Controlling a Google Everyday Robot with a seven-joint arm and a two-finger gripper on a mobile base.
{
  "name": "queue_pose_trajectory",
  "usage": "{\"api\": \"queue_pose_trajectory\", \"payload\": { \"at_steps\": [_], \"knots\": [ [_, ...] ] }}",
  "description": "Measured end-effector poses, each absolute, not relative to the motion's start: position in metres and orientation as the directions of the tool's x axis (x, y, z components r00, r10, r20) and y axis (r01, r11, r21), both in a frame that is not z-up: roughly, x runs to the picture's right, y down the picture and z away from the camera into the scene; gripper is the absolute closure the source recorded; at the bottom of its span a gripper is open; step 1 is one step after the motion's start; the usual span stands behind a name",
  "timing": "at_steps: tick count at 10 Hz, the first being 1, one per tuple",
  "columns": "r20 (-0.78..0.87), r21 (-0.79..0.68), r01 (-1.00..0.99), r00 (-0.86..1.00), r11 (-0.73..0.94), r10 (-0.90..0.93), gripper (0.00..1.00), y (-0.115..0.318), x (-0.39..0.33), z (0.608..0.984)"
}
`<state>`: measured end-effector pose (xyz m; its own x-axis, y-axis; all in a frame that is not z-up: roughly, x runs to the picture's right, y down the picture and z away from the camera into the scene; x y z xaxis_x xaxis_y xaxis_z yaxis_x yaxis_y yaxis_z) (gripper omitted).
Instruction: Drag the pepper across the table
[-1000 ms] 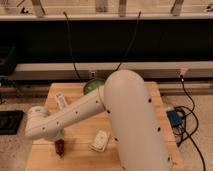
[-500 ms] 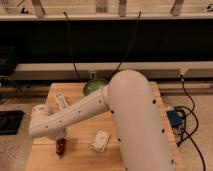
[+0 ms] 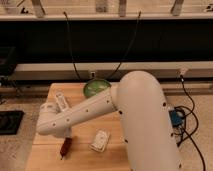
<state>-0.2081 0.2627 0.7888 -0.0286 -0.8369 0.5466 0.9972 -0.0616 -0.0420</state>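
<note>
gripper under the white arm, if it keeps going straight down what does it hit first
Most likely the pepper. The gripper points down at the table right above it, possibly already touching. Depth is hard to judge, so it may meet the wood just beside it instead.

A green bowl [image 3: 96, 87] sits at the far edge, partly hidden. A white tube [image 3: 61, 101] lies toward the left side. A small white packet [image 3: 100, 141] rests near the front, well apart from both

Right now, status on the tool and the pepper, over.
Tool down at the table's near-left part, directly over the pepper. Pepper lying flat. White packet close on its right. Green bowl at far edge.
</note>
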Motion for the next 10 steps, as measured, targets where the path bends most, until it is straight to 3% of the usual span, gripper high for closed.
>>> {"api": "queue_pose_trajectory", "payload": {
  "at_steps": [3,5,10],
  "knots": [
    [0.544,-0.049,0.998,-0.008,-0.041,-0.839,0.85,0.255,-0.194,0.794],
    [0.545,-0.052,0.998,0.006,-0.026,-0.838,0.92,0.251,-0.177,0.797],
    [0.545,-0.04,0.999,0.022,0.0,-0.838,0.92,0.235,-0.16,0.808]
  ]
}}
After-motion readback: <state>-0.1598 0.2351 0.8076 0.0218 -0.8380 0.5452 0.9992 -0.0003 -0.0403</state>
